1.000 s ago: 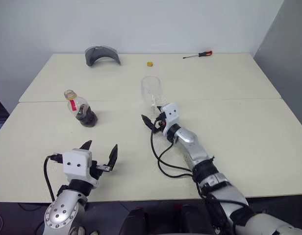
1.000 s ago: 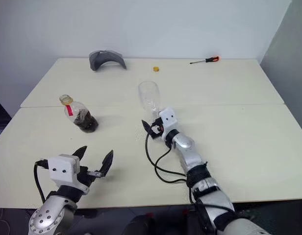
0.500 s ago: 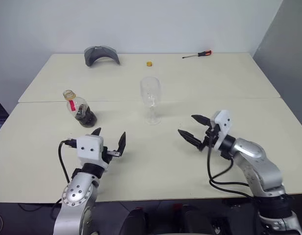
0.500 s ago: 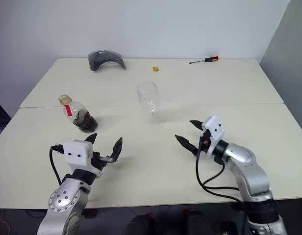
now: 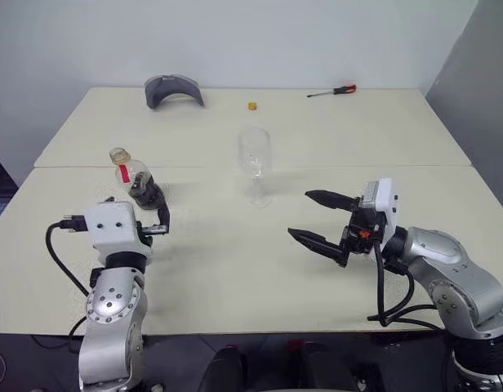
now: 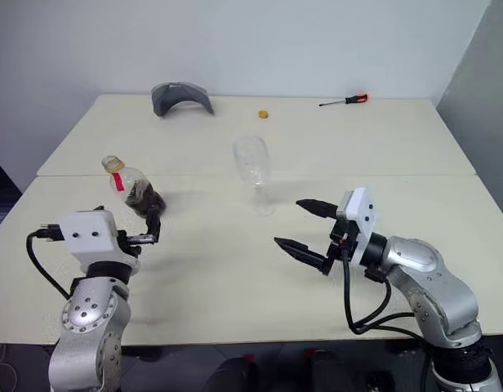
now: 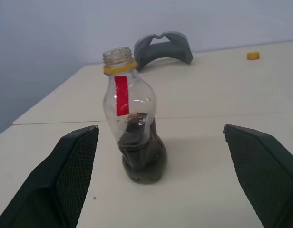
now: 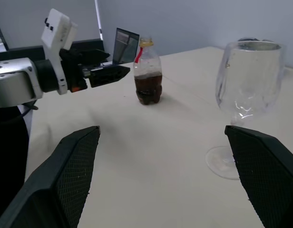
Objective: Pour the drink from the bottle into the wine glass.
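Bottle (image 7: pixel 133 128) stands upright and uncapped on the surface (image 5: pixel 235 261), a loose cap (image 5: pixel 251 105) lying far back; the open neck suits pouring without an unscrewing step. Drink (image 7: pixel 139 152) fills the lower belly only. Left gripper (image 7: pixel 161 180) is held level with fingers spread wide, nothing gripped; the bottle is framed between them but apparently just ahead of the tips. Wine glass (image 5: pixel 255 166) is parked centrally, empty. Right gripper (image 5: pixel 321 220) is held open, well short of the glass.

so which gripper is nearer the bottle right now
Left. The left gripper, open, faces the bottle just short of it; the right gripper, also open, is off past the wine glass.
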